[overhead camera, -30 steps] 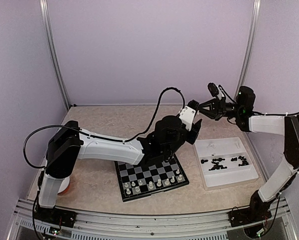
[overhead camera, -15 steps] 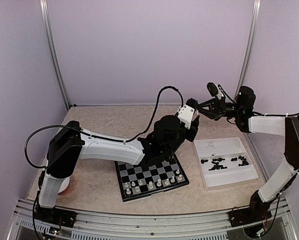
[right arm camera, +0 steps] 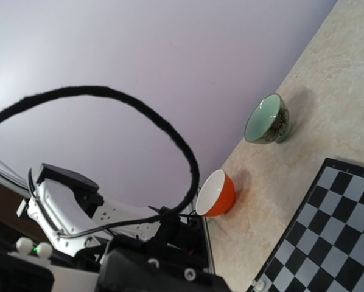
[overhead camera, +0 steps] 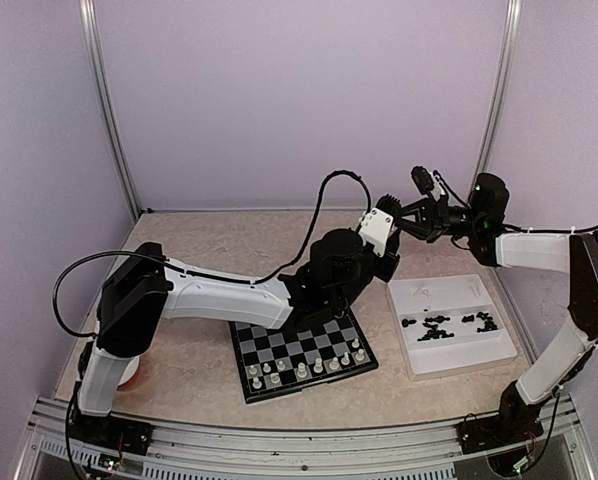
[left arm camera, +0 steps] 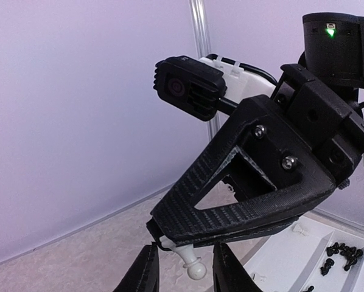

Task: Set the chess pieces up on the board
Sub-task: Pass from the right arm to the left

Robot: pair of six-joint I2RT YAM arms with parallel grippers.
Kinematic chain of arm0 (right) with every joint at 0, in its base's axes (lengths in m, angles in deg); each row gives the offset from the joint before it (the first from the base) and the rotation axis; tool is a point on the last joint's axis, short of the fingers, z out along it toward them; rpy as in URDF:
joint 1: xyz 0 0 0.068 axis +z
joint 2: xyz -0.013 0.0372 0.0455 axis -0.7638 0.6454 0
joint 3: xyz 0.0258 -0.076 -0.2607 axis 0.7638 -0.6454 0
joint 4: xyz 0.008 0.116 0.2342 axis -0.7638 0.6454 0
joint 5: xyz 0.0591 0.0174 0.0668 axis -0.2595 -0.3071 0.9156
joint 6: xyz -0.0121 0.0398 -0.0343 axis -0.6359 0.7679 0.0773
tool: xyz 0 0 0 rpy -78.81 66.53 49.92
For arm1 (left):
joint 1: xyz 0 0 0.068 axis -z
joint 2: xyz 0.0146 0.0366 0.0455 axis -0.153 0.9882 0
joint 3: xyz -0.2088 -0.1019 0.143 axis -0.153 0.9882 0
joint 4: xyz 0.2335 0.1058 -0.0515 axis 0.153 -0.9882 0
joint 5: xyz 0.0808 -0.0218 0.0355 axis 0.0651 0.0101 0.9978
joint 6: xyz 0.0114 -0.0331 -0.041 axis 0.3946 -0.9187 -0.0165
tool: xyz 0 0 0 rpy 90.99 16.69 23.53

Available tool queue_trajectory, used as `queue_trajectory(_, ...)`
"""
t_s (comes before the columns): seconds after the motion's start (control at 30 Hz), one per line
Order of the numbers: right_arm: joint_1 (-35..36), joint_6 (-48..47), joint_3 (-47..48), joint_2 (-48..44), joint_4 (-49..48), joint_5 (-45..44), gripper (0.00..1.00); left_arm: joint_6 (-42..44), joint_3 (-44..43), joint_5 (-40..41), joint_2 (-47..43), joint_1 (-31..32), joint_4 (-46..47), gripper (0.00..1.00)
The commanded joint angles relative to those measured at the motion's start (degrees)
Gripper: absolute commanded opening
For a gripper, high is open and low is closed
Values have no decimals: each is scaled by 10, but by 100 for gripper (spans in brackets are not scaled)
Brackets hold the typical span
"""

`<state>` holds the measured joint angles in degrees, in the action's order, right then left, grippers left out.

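**Left fingers draw in around a raised pawn**

Over the last second the left arm (overhead camera: pixel 229 295) has brought its left fingers (left arm camera: pixel 142 275) closer together. They now stand part open on either side of a white pawn (left arm camera: pixel 193 263), not touching it. The right fingers (left arm camera: pixel 231 194) are clamped on that pawn's base, up in the air over the desk (overhead camera: pixel 199 250), past the far right corner of the board (overhead camera: pixel 279 352). White pieces (overhead camera: pixel 304 370) line the board's near rows. Black pieces (overhead camera: pixel 439 325) lie in the tray (overhead camera: pixel 459 358) to its right.
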<state>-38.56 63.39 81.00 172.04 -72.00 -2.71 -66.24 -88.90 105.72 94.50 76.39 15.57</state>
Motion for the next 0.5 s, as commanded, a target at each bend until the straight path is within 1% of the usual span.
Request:
queue_trajectory(0.0,8,-12,-7,-12,4,-4,3,6,-21,-7,14,1,16,28)
queue_trajectory(0.07,8,-12,-8,-12,4,-4,3,4,-20,-6,13,0,16,24)
queue_trajectory(0.17,8,-16,-7,-13,6,-4,4,-5,-14,-7,10,-3,16,14)
queue_trajectory(0.2,8,-20,-7,-13,9,-2,7,-9,-8,-12,5,-4,15,11)
queue_trajectory(0.23,8,-30,-4,-15,17,1,12,-13,-2,-17,-1,-6,13,8)
queue_trajectory(0.27,8,-50,1,-17,36,6,22,-19,2,-25,-7,-7,7,5)
queue_trajectory(0.3,6,-81,18,-19,70,12,42,-25,3,-35,-17,-10,-10,3)
queue_trajectory(0.33,2,-133,39,-21,129,19,53,-34,2,-47,-23,-13,-35,1)
queue_trajectory(0.37,-6,-191,60,-23,190,23,57,-44,1,-66,-32,-15,-66,0)
queue_trajectory(0.43,-30,-292,98,-27,299,32,60,-70,3,-94,-58,-18,-130,0)
queue_trajectory(0.47,-53,-354,112,-29,345,32,60,-86,2,-110,-73,-21,-171,0)
